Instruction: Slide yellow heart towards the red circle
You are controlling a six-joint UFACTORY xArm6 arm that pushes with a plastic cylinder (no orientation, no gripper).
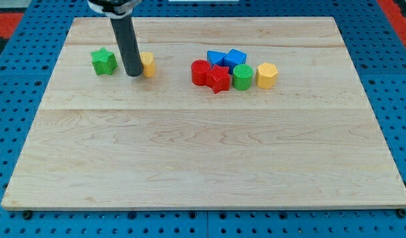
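Observation:
The yellow heart (pixel 148 64) lies at the upper left of the wooden board (pixel 203 152), partly hidden by my rod. My tip (pixel 133 74) rests on the board touching the heart's left side. The red circle (pixel 200 72) lies to the heart's right near the top middle, at the left end of a cluster of blocks, with a gap of bare board between it and the heart.
A green star (pixel 104 61) lies left of my tip. The cluster holds a red star (pixel 218 79), two blue blocks (pixel 217 58) (pixel 236 58), a green cylinder (pixel 242 77) and a yellow hexagon (pixel 266 75).

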